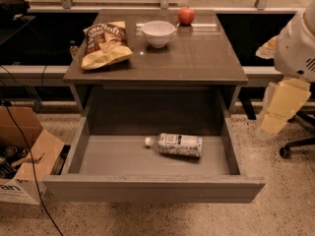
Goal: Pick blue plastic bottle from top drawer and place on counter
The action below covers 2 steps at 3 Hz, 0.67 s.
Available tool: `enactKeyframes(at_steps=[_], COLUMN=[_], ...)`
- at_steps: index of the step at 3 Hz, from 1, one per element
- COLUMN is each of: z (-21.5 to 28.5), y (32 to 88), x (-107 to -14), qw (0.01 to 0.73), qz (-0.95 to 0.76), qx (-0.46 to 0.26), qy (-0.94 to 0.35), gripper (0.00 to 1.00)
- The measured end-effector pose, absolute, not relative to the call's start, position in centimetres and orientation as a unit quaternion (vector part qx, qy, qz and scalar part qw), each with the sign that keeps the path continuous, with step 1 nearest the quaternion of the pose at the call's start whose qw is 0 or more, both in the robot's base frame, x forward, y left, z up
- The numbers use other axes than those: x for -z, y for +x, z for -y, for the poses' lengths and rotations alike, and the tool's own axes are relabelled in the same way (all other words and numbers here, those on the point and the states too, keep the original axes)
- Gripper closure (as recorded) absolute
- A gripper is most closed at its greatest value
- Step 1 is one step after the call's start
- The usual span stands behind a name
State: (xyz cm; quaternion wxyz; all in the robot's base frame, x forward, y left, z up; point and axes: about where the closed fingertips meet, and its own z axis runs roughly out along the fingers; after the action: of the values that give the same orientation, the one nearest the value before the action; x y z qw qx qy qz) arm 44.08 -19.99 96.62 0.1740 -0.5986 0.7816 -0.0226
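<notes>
The top drawer stands pulled open below the counter. The blue plastic bottle lies on its side on the drawer floor, right of the middle, with its white cap pointing left. My gripper, with pale yellow fingers under a white arm, hangs at the right edge of the view. It is beside the drawer's right wall, well apart from the bottle, and holds nothing.
On the counter lie a chip bag, a white bowl and a red apple. An open cardboard box and cables sit on the floor at left. A chair base stands at right.
</notes>
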Motion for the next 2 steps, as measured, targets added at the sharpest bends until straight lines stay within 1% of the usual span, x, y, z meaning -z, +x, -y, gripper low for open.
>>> enactKeyframes(at_steps=[1, 2], z=[18.4, 17.0], y=[45.6, 48.6], x=[-94.3, -90.5], qw=[0.177, 0.188], qz=[-0.779, -0.778], qx=[0.005, -0.028], qy=[-0.601, -0.599], gripper=[0.00, 0.00])
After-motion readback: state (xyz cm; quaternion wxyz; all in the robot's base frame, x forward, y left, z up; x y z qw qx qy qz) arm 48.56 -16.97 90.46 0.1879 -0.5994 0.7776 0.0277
